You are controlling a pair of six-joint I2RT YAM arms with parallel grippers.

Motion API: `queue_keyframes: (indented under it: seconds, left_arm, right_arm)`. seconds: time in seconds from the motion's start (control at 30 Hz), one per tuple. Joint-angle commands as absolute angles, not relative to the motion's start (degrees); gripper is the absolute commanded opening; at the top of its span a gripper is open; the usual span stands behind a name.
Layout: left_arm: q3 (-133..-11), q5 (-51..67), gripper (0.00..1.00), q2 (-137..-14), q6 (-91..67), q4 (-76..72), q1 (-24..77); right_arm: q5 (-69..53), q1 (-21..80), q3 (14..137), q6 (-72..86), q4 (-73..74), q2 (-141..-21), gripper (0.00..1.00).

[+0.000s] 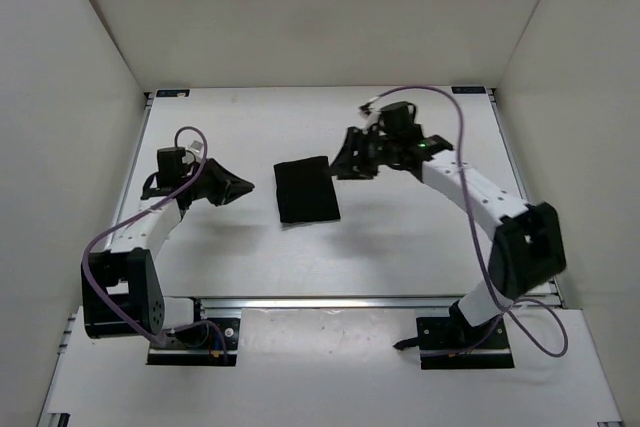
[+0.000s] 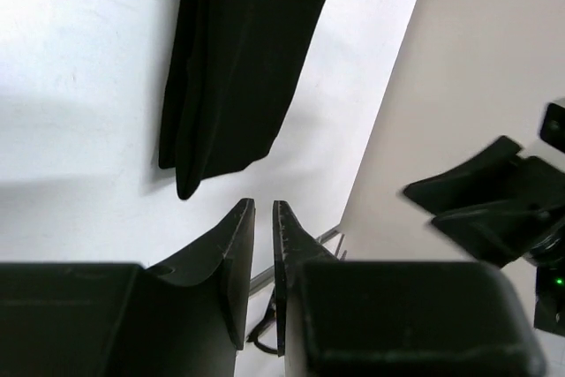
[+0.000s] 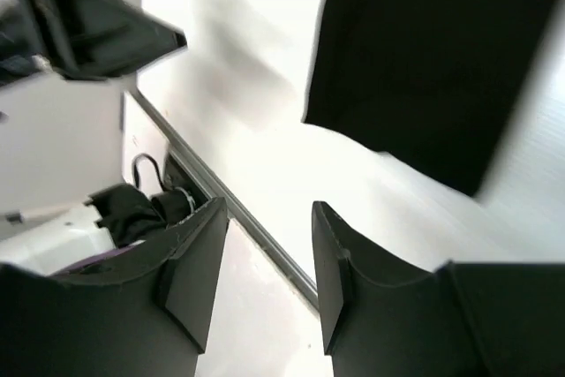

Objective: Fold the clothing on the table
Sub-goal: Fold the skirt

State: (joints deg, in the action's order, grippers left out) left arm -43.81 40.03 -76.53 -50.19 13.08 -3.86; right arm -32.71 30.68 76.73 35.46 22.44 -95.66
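- The clothing [image 1: 306, 190] lies as a compact folded rectangle at the middle of the table [image 1: 400, 247].
- Left gripper [image 2: 263, 205]: jaws narrow, empty, apart from the cloth.
- Right gripper [image 3: 269, 205]: jaws wide, empty, just beside the far right corner.
- The fabric looks light and limp; pinch all layers at an edge.

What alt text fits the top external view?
A black garment, folded into a compact rectangle, lies flat near the middle of a white table. The left claw sits off to its left, apart; the right claw is close by its far right corner, holding nothing.
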Motion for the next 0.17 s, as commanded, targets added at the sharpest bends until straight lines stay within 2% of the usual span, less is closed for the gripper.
queue_keyframes:
  seconds: [0.0, 0.13]
  left_arm:
    - [-41.1, 40.7, 0.25, -73.4, -50.6, 11.8, -2.8]
    - [-43.2, 39.3, 0.35, -73.9, -46.2, 17.0, -1.5]
  right_arm:
    - [-34.5, 24.8, 68.8, 36.6, 19.9, -88.2, 0.41]
    - [-25.7, 26.2, 73.1, 29.6, 27.1, -87.6, 0.41]
